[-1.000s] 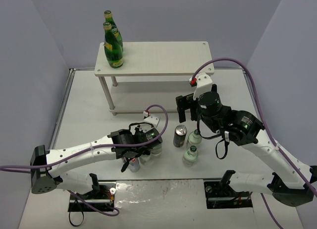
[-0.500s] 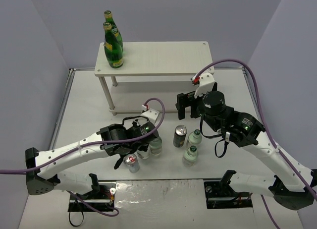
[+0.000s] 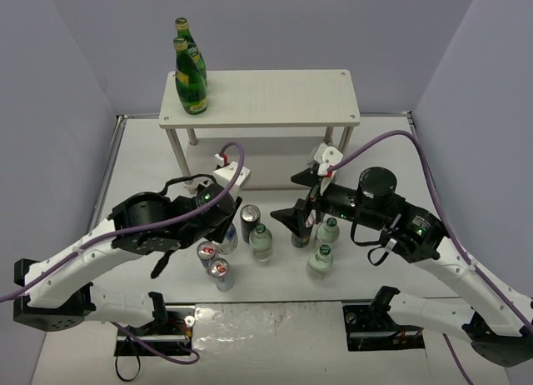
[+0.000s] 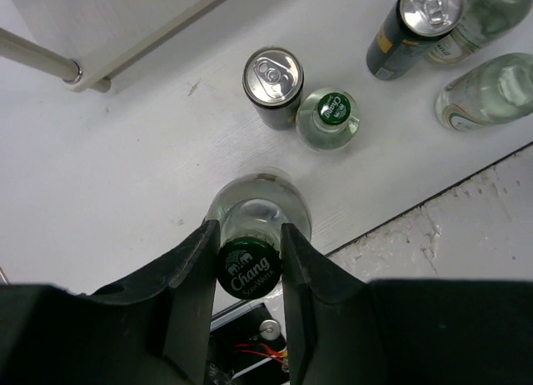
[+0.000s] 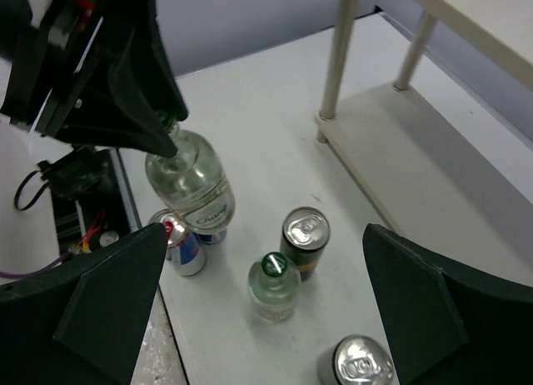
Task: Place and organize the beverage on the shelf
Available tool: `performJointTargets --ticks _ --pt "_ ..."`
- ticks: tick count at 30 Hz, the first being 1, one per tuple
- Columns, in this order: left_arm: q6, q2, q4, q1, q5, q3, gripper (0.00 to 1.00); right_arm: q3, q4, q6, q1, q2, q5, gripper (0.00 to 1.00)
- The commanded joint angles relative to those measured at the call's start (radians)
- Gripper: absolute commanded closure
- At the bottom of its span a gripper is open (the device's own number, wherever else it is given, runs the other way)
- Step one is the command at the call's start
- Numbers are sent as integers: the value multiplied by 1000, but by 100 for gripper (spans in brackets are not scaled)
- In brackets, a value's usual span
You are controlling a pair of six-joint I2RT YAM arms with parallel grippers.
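We see a clear bottle (image 4: 258, 203), green "Chang" cap, held in the air, neck up, above the left part of the counter (image 4: 125, 168). Our left fingers (image 4: 185, 272) pinch its cap; our right fingers (image 5: 416, 310) gape wide.

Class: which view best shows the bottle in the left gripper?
Right wrist: the bottle shows side-on in the left gripper, body and label visible. Left wrist shows its cap and shoulders from above; in the top view the arm hides most of it.
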Motion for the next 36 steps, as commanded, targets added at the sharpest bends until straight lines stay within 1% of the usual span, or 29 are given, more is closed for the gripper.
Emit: performJointTargets --ticks 1,4,5,6,9,11,12,15,17,18,19,22,23,25,26,28,29,30,31,32,34,35,36 --pt "143 -6 -20 -3 28 145 98 -9 83 -59 -5 46 -275 0" --pt "244 18 -22 -3 126 271 98 -7 100 -92 -5 80 -348 0" --pt "269 35 -20 -3 149 300 98 -5 106 -98 -5 89 -403 0" --pt "313 44 -20 -3 195 361 98 -2 117 -102 -5 100 -428 0" --pt "385 84 -22 -3 276 446 98 2 146 -86 -5 138 -494 0" --pt "430 115 -20 -3 310 517 98 -7 155 -76 -5 158 -520 0" --pt "444 126 -17 -3 324 534 98 -13 209 -69 -3 161 -526 0" --pt "480 161 4 -3 355 590 98 -38 261 -43 1 154 -562 1" --pt "499 204 -5 -3 373 659 98 -61 284 -30 3 143 -587 1" --pt "507 222 -14 -3 378 692 98 -65 293 -30 3 140 -584 2" --pt "514 263 -43 -3 396 763 98 -68 292 -33 3 140 -583 2" --pt "534 325 -89 -3 419 860 98 -84 292 -49 1 141 -557 4" --pt "563 334 -95 -3 427 899 98 -87 290 -55 0 143 -546 5" --pt "571 359 -111 -3 427 925 98 -87 292 -56 3 143 -521 9" --pt "573 364 -112 -3 454 939 98 -94 300 -61 3 141 -520 12" --pt "577 367 -109 -3 454 937 98 -110 321 -58 3 124 -508 27" --pt "580 367 -106 -3 450 933 98 -119 335 -58 4 121 -509 44" --pt "583 371 -108 -3 441 936 98 -119 336 -58 3 115 -511 53" --pt "586 376 -109 -3 437 940 98 -119 338 -59 4 112 -517 66" --pt "589 379 -111 -2 404 951 98 -117 338 -58 3 106 -512 100" --pt "583 394 -108 0 372 965 98 -119 359 -44 3 97 -466 100" --pt "580 397 -99 0 320 971 97 -119 372 -20 4 82 -442 100" --pt "571 411 -85 0 280 989 91 -121 384 -4 4 72 -407 100"
